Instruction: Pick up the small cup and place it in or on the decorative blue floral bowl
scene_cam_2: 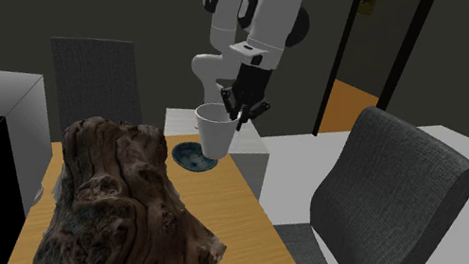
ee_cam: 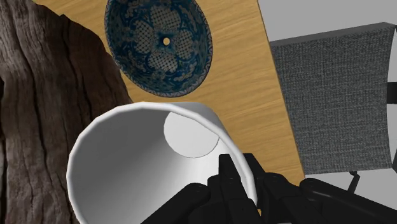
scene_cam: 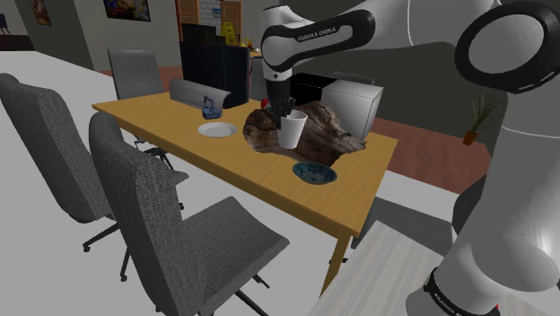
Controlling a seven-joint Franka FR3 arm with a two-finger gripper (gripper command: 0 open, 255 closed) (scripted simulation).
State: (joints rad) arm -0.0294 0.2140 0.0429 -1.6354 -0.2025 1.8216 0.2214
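Cup (scene_cam: 291, 132) off desk (scene_cam: 238, 175), rim clamped in gripper (scene_cam: 285, 112), in air beside driftwood (scene_cam: 328, 133). Pickup done. Left: carry over blue bowl (scene_cam: 314, 172), lower, release.

The small white cup (ee_cam: 127, 172) is plain all over — the round dark blue bowl (ee_cam: 157, 43) carries a pale flower pattern, and the wooden table top (ee_cam: 248, 76) is yellow-brown.

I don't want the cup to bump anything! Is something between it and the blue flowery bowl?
Nothing visible is. The gripper holds the white cup in the air, with open space between it and the blue bowl. The brown driftwood sits beside that path, not across it.
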